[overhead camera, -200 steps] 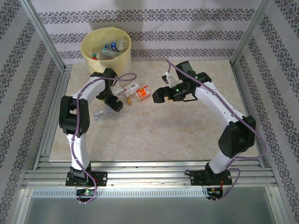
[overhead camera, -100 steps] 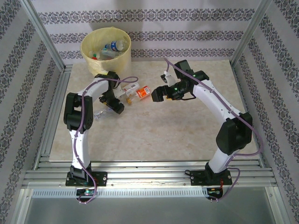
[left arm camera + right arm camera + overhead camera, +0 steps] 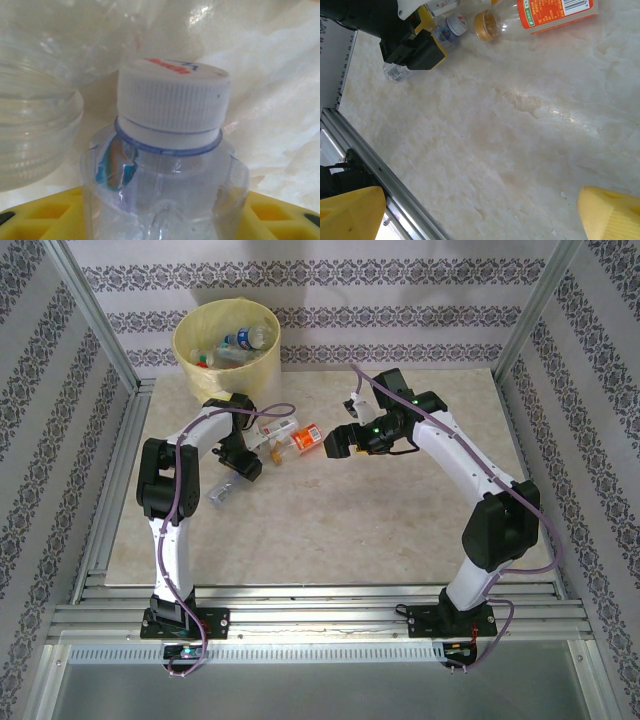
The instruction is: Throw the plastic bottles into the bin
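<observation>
Jaws of our left gripper (image 3: 165, 222) clamp a clear white-capped bottle (image 3: 170, 150) on the table (image 3: 520, 125); our right gripper (image 3: 480, 215) stands wide near an orange-labelled bottle (image 3: 555, 12), well apart from the bin (image 3: 240, 375)

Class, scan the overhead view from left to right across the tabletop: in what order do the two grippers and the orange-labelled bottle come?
The left gripper, clamped on a white-capped bottle → orange-labelled bottle → right gripper.
</observation>
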Robot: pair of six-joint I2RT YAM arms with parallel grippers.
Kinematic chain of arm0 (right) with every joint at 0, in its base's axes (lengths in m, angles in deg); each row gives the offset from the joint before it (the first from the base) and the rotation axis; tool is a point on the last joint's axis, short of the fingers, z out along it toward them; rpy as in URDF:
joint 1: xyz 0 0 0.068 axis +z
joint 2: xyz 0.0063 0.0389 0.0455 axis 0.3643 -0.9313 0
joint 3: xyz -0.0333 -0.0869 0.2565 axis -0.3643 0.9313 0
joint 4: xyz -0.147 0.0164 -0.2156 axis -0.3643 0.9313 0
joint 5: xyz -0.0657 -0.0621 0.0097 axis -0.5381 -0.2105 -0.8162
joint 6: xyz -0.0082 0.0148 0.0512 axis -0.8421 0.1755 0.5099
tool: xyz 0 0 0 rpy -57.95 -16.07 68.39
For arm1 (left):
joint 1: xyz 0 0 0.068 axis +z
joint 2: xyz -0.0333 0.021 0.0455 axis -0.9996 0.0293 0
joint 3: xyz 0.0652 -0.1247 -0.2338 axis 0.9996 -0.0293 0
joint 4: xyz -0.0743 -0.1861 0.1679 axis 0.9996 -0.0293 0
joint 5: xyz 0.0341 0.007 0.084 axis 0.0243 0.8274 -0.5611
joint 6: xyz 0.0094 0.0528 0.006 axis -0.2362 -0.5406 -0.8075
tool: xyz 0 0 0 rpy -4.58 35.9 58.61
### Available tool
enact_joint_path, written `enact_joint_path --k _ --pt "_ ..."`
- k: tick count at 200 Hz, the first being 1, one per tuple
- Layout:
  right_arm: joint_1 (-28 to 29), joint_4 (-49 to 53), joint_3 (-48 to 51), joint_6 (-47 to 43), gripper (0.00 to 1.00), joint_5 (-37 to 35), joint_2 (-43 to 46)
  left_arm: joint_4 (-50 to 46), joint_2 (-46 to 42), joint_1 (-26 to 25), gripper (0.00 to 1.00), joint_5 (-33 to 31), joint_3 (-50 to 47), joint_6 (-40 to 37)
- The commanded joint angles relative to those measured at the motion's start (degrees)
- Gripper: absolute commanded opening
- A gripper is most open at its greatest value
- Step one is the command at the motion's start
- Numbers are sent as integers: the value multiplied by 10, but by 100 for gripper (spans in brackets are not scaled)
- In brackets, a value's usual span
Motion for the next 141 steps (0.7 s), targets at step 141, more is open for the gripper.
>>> enact_joint_path --k 141 --pt "3 -14 14 -3 98 -3 14 2 -88 -7 25 49 -98 87"
